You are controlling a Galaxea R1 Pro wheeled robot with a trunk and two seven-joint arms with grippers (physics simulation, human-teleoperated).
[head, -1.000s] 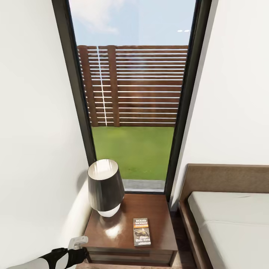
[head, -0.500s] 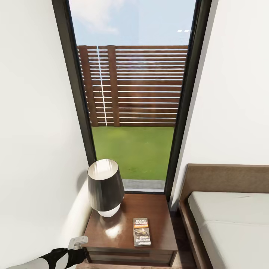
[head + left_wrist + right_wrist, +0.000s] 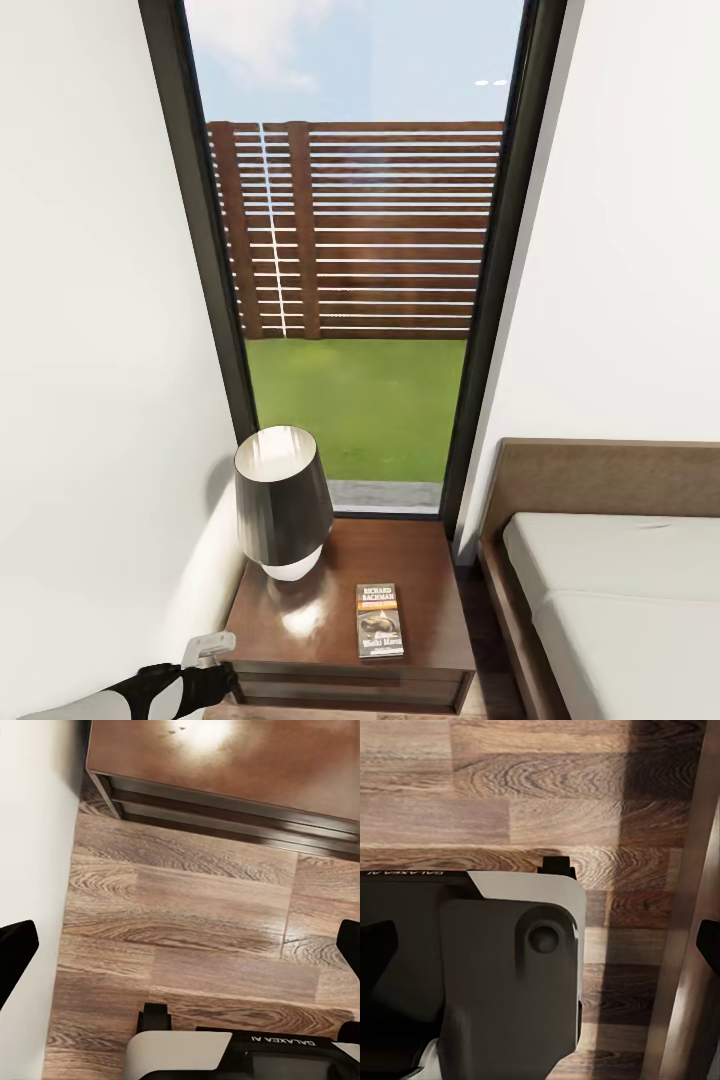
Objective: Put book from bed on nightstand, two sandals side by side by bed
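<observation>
While both sets of jaws hang spread and empty, the left gripper (image 3: 180, 945) points down at the plank floor (image 3: 187, 915) in front of the nightstand (image 3: 420, 560), and the right gripper (image 3: 544, 945) over floor beside the bed (image 3: 620, 590). The book (image 3: 380, 620) lies flat on the nightstand's near right, just right of the lamp (image 3: 283, 500). That step looks finished, I'd say; next comes turning away to hunt for the sandals.
</observation>
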